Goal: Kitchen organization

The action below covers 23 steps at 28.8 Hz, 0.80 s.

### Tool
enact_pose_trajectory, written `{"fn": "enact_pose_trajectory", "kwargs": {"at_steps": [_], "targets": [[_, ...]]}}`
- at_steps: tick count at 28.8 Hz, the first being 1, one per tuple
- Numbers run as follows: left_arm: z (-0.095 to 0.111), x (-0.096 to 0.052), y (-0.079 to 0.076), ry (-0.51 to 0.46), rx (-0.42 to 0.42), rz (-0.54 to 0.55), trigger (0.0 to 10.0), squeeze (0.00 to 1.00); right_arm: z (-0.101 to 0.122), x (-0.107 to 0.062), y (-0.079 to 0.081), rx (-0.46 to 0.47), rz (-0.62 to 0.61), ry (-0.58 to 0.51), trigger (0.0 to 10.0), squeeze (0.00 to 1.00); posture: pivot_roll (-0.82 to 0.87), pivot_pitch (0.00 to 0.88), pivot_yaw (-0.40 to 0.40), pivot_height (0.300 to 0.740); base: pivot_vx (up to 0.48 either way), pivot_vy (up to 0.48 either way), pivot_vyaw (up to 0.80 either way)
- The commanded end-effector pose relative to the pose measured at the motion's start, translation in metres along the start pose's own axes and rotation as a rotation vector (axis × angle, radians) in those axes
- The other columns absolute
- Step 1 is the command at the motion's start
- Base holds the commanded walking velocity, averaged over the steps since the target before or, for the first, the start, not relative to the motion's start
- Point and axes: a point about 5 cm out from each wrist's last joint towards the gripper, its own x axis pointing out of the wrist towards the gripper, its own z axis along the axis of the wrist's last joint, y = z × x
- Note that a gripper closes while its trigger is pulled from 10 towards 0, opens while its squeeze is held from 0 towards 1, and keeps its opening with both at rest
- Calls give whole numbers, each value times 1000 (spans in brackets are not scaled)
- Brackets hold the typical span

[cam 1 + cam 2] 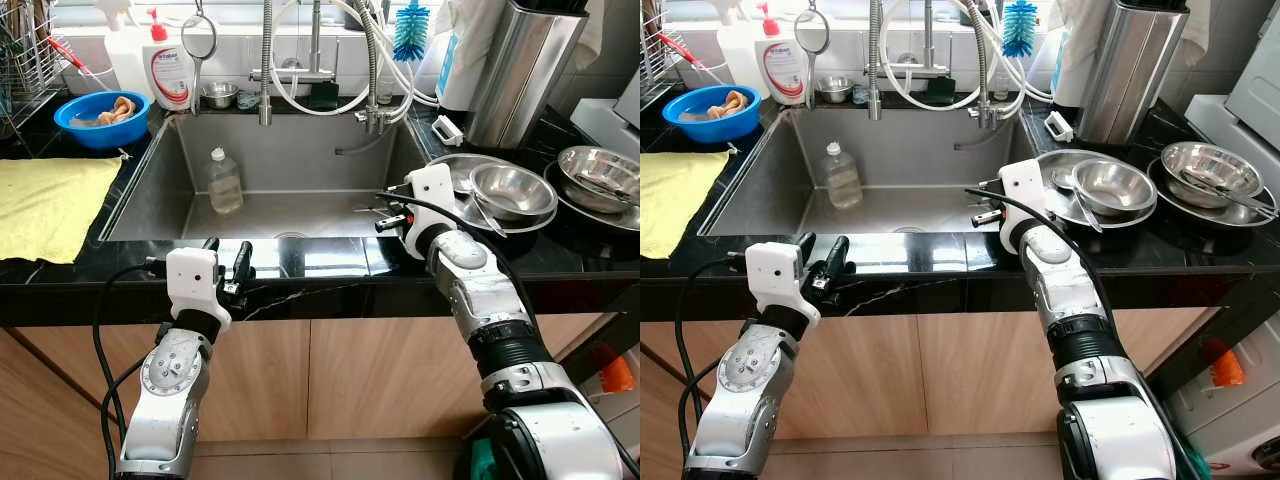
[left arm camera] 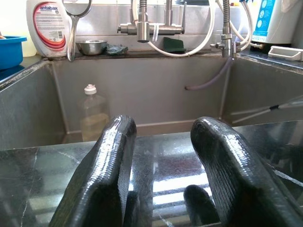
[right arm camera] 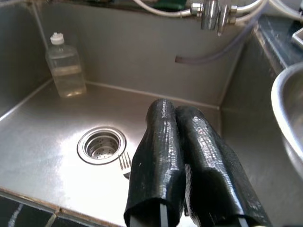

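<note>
Hovering over the sink [image 3: 42,156], right tool [image 3: 177,118] closed, holding a fork.

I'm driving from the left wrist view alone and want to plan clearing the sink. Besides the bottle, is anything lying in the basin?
Observer: No, the fork is held in the right gripper.
Operator: Where is the right gripper?
Observer: The right gripper hangs over the right side of the sink, fingers shut.
Operator: What's on the counter to the right?
Observer: Steel bowls sit on the black counter there.
</note>
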Motion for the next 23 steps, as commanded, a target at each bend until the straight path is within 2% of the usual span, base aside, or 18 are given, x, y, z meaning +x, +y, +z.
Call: {"fn": "enact_pose_trajectory", "kwargs": {"at_steps": [1,2,3,10,11,12,16,18,21,23], "targets": [[4,0,0,-13,10,0,10000,0,6,2,0,28,-6,-22,10000,0,-39,0,-36,706,0,0,0],[4,-1,0,-12,10,-1,10000,0,6,2,0,42,-11,-26,10000,0,-39,0,-36,706,0,0,0],[3,-1,0,-11,11,-1,10000,0,6,2,1,46,-10,-37,10000,996,-39,0,-36,706,0,0,0],[3,-1,0,-10,12,-1,10000,0,7,3,1,53,-8,-52,10000,996,-39,0,-36,706,0,0,0],[3,-1,0,-9,12,-4,10000,0,10,2,0,-8,-26,-72,10000,165,-39,0,-31,706,0,0,0],[3,-2,0,-9,11,-5,10000,0,12,1,0,-22,-30,-87,10000,0,-40,0,-31,706,0,0,0],[2,-2,-2,-8,8,-13,10000,0,19,-3,1,-55,-38,-134,10000,0,-41,0,-29,706,0,0,0],[2,-2,-2,-8,9,-16,10000,0,24,-10,-4,-96,-92,-176,10000,0,-41,0,-27,706,0,0,0],[2,-2,-2,-8,9,-20,10000,0,29,-20,-8,-204,-128,-212,10000,0,-43,0,-24,706,0,0,0],[2,-1,-1,-7,10,-23,10000,0,29,-30,-12,-357,-159,-201,10000,0,-48,0,-21,706,0,0,0]]}}
